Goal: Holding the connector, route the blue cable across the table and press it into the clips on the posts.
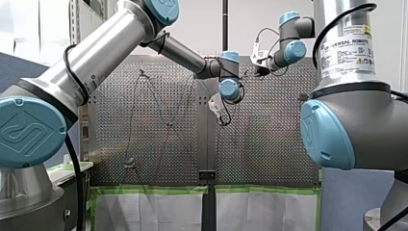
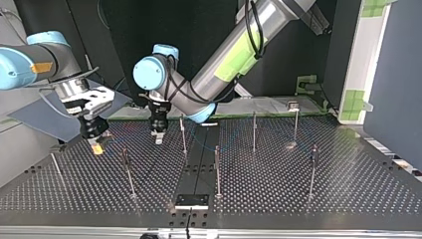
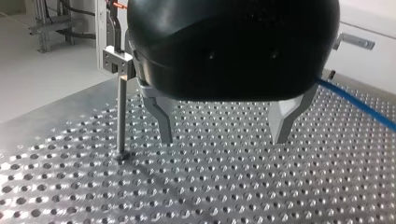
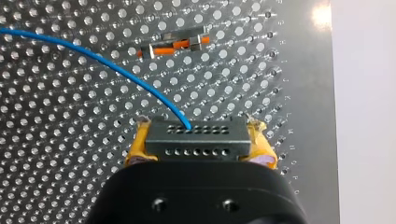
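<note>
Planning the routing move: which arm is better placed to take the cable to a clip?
Right. My right gripper is shut on the connector, blue cable attached; my left gripper is open, empty.

In the right wrist view the thin blue cable (image 4: 93,60) runs out past the picture's edge, so its far end is unseen. The dark grey rectangular connector (image 4: 196,140) it enters is covered along its near side by the black housing of my right gripper (image 4: 201,142). The small metal clip with an orange insert (image 4: 173,45) ahead shows end-on, its post hidden beneath it. In the left wrist view the black rounded body of my left gripper (image 3: 223,140) hides the roots of its metal fingers (image 3: 161,116) — and the cable where it passes behind. In the front view the cable is too faint to trace, and both grippers' fingers are too small to read.
</note>
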`<state>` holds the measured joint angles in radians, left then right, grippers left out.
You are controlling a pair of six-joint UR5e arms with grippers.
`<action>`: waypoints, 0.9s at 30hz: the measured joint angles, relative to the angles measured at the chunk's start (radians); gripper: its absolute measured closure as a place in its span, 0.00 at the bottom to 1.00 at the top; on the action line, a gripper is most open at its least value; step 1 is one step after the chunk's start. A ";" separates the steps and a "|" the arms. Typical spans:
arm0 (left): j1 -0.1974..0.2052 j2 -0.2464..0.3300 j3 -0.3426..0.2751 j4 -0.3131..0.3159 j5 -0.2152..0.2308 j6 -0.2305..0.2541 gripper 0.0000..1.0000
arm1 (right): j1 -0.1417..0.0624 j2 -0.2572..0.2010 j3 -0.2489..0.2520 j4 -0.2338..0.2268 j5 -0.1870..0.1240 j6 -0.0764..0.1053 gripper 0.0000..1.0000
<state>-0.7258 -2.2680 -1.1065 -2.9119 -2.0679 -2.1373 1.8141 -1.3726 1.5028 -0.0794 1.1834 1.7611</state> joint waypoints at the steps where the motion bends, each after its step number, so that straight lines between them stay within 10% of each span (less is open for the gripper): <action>1: 0.000 0.000 0.000 0.000 -0.007 0.002 0.00 | 0.000 0.000 0.000 0.000 0.000 0.000 1.00; 3: 0.000 0.000 0.000 -0.002 -0.024 0.006 0.45 | 0.001 -0.001 0.000 0.001 0.000 0.000 1.00; 6: -0.001 0.000 -0.001 -0.013 -0.049 0.018 0.62 | 0.001 -0.001 0.000 0.001 -0.001 0.001 1.00; 8: -0.003 0.001 -0.001 -0.018 -0.065 0.031 1.00 | 0.001 -0.001 0.000 0.000 -0.001 0.001 1.00; 27: -0.021 0.040 0.001 0.073 -0.196 0.095 1.00 | -0.006 0.001 -0.031 0.001 -0.002 0.011 1.00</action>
<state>-0.7469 -2.2283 -1.1054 -2.8391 -2.2642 -2.0424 1.8086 -1.3720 1.4722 -0.0783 1.1814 1.7717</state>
